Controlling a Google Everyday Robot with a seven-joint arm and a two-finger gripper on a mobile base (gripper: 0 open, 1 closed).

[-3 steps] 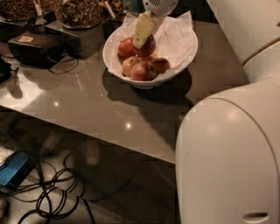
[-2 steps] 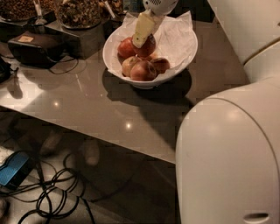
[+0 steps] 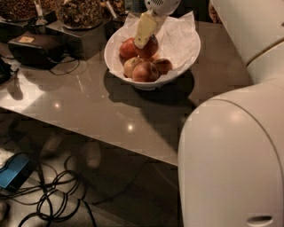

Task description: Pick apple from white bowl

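Note:
The white bowl point(image 3: 181, 67), lined with crumpled white paper, stands at the back of the grey table point(image 3: 97, 106). The apple point(image 3: 150, 48), large and deep red, lies on top of the other fruit in it. My gripper point(image 3: 148, 36) comes down from the top edge, right over the bowl. One pale yellow finger point(image 3: 144, 29) lies against the apple's near left side. The other finger is hidden behind the apple. The gripper is opening around the apple, which still touches the fruit beneath it.
A smaller red apple point(image 3: 127, 48) and paler apples point(image 3: 144, 72) share the bowl. Dark trays of nuts point(image 3: 80, 11) and a black box point(image 3: 35, 46) stand at the back left. My white body point(image 3: 230, 155) fills the right. Cables point(image 3: 53, 197) lie on the floor.

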